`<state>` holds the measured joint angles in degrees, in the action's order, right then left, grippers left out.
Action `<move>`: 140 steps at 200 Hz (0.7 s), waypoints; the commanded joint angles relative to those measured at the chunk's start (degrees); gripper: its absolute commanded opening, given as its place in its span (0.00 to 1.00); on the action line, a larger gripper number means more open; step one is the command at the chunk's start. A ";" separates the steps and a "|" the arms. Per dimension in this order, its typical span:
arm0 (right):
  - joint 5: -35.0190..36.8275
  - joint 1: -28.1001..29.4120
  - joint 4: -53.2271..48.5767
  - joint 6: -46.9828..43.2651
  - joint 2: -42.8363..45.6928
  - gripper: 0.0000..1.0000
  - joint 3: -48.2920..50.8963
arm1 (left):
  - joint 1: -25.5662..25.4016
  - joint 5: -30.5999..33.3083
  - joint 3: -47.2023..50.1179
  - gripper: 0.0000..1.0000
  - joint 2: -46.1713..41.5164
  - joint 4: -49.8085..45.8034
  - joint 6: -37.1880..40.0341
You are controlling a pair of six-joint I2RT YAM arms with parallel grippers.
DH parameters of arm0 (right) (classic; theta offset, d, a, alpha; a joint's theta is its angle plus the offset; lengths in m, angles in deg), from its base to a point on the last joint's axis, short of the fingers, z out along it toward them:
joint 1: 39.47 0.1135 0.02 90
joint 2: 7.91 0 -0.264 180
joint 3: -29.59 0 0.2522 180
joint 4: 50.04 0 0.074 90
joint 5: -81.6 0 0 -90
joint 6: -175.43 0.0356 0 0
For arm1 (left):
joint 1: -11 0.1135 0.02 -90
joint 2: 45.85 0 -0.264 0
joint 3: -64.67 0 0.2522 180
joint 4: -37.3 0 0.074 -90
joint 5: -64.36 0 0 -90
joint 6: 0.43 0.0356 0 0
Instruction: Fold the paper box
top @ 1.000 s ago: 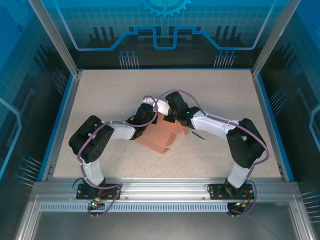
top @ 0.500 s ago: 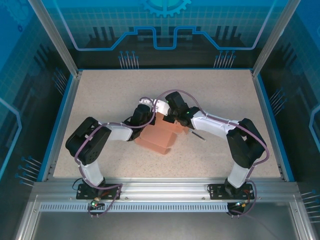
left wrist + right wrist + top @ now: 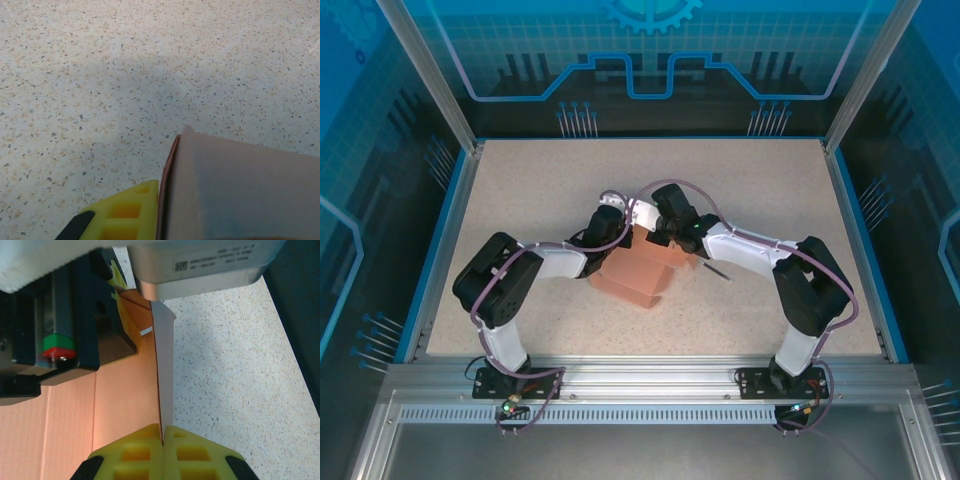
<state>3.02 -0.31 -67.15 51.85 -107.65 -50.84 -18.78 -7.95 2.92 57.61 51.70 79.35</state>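
Paper box (image 3: 640,278), judged light and crease-prone: my left hand (image 3: 161,210) and right hand (image 3: 163,434) each pinch its thin flap edge.

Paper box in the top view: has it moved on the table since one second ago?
No. The paper box keeps the same distance from the dark stick, which lies unmoved.
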 commanded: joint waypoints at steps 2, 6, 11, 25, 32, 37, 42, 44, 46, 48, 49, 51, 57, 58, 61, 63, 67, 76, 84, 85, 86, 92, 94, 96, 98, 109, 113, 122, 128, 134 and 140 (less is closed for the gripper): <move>-3.49 0.70 -5.27 2.52 1.42 0.00 -0.03 | 5.10 2.91 1.84 0.16 1.64 2.14 -2.66; -2.72 0.64 -5.26 2.89 1.00 0.00 -0.36 | 5.05 1.58 2.13 0.18 1.46 2.85 -2.50; -1.72 0.70 -5.34 3.25 0.52 0.00 -0.89 | 5.06 -0.15 2.58 0.20 1.39 3.86 -2.22; 0.67 0.77 -5.86 3.95 -1.07 0.00 -2.41 | 5.04 -4.21 3.52 0.26 1.24 6.49 -1.51; 1.73 0.98 -5.91 4.21 -1.71 0.00 -2.88 | 5.11 -5.88 3.84 0.28 1.14 7.38 -1.27; 2.36 1.02 -5.80 4.29 -2.01 0.00 -3.22 | 5.12 -6.90 4.00 0.29 1.02 7.84 -1.26; 2.78 1.17 -5.87 4.44 -2.33 0.00 -3.49 | 5.13 -7.77 4.11 0.31 0.81 8.06 -1.13; 2.98 1.16 -5.87 4.46 -2.37 0.00 -3.60 | 5.14 -8.05 4.12 0.32 0.74 8.12 -1.12; 3.06 1.18 -5.87 4.53 -2.49 0.00 -3.72 | 5.10 -8.25 4.19 0.32 0.64 8.13 -1.05; 3.19 1.18 -5.87 4.59 -2.59 0.00 -3.79 | 5.11 -8.57 4.15 0.33 0.61 8.22 -1.04; 3.27 1.18 -5.87 4.63 -2.62 0.00 -3.85 | 5.10 -8.65 4.18 0.33 0.61 8.22 -1.03; 3.33 1.21 -5.87 4.66 -2.66 0.00 -4.00 | 5.15 -8.86 4.25 0.33 0.52 8.33 -0.97; 3.62 1.18 -5.96 4.84 -2.79 0.00 -4.17 | 5.10 -9.43 4.39 0.35 0.28 8.56 -0.91; 3.66 1.14 -5.96 4.84 -2.76 0.00 -4.21 | 5.14 -9.48 4.39 0.35 0.17 8.57 -0.88; 3.81 1.18 -6.01 4.84 -2.83 0.00 -4.37 | 5.10 -9.66 4.46 0.36 0.03 8.66 -0.82; 3.95 1.18 -6.04 4.84 -2.87 0.00 -4.41 | 5.09 -9.73 4.48 0.36 -0.07 8.62 -0.85; 4.16 1.14 -6.09 4.84 -2.99 0.00 -4.58 | 5.11 -9.89 4.51 0.37 -0.26 8.70 -0.87; 4.52 1.17 -6.26 4.76 -3.12 0.00 -4.93 | 5.25 -10.28 4.81 0.39 -0.69 8.87 -0.86; 4.64 1.16 -6.40 4.67 -3.25 0.00 -5.13 | 5.30 -10.62 5.07 0.41 -1.23 9.03 -0.85; 4.65 1.17 -6.44 4.67 -3.26 0.00 -5.17 | 5.28 -10.69 5.08 0.41 -1.24 9.02 -0.85; 4.66 1.18 -6.47 4.62 -3.26 0.00 -5.20 | 5.27 -10.67 5.13 0.41 -1.28 9.06 -0.90; 4.74 1.18 -6.49 4.58 -3.20 0.00 -5.28 | 5.37 -11.08 5.34 0.43 -1.65 9.04 -0.95; 4.70 1.16 -6.58 4.51 -3.18 0.00 -5.32 | 5.37 -11.16 5.40 0.43 -1.81 9.07 -0.95; 4.81 1.18 -6.58 4.50 -3.24 0.00 -5.40 | 5.38 -11.20 5.50 0.44 -2.00 9.03 -0.94; 4.77 1.14 -6.58 4.54 -3.21 0.00 -5.46 | 5.42 -11.30 5.53 0.45 -2.09 9.02 -0.99; 4.81 1.13 -6.69 4.40 -3.18 0.00 -5.70 | 5.43 -11.86 6.00 0.50 -2.84 9.07 -1.16; 4.77 1.18 -6.75 4.28 -3.24 0.00 -5.79 | 5.44 -12.04 6.11 0.51 -3.18 9.10 -1.12; 4.87 1.18 -6.88 4.23 -3.25 0.00 -6.07 | 5.59 -12.43 6.46 0.55 -3.79 9.06 -1.34; 4.86 1.18 -6.91 4.15 -3.20 0.00 -6.18 | 5.55 -12.74 6.58 0.57 -4.16 9.05 -1.33; 4.77 1.19 -6.92 4.06 -3.24 0.00 -6.32 | 5.68 -12.98 6.75 0.59 -4.59 8.96 -1.38; 4.86 1.15 -6.96 4.05 -3.25 0.00 -6.40 | 5.73 -13.23 7.05 0.61 -4.95 8.85 -1.47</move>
<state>7.13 0.34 -72.73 55.30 -109.95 -55.17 -13.77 -19.21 8.86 55.93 58.98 78.87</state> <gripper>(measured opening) 0.058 0.586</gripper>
